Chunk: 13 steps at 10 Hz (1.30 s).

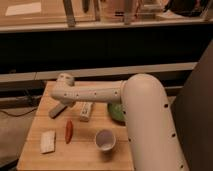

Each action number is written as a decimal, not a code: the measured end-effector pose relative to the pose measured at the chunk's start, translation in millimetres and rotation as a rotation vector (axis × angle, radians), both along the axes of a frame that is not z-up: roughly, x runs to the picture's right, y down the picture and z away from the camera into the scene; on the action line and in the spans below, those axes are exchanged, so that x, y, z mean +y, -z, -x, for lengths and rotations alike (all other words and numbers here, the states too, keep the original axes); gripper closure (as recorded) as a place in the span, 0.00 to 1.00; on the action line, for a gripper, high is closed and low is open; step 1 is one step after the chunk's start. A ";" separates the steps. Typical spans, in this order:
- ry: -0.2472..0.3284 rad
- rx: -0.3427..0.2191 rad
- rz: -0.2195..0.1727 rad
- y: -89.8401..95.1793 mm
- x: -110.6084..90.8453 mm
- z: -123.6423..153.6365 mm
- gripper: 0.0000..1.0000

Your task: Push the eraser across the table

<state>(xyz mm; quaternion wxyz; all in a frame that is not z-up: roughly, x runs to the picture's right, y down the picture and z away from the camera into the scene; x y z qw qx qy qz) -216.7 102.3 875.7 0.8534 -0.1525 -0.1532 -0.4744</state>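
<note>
Planks of light wood make up the desk (75, 157), which fills the lower left of the frame. A white arm (95, 92) reaches from the robot's bulky white body (150, 125) on the right across to the desk's upper left part. At its end the gripper (60, 105) points down toward the wood with its fingers nearly closed. It most likely has the eraser clamped between them.

The eraser (54, 113) is the dark grey slanted shape at the gripper's tip, near the desk's upper left edge. The two meet or overlap there, and I cannot tell where the gripper ends and the eraser begins.

Just right of it, below the arm, lies a white tube (86, 111). Further right a green bowl (116, 113) is partly hidden by the arm. A red pepper (68, 131) lies lower down, left of centre, with a whitish-beige block (48, 141) to its left near the desk's left edge. A white cup (105, 140) stands upright toward the lower middle, apart from the others.
</note>
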 end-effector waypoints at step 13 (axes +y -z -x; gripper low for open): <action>0.041 -0.008 0.002 -15.8 2.6 16.0 0.96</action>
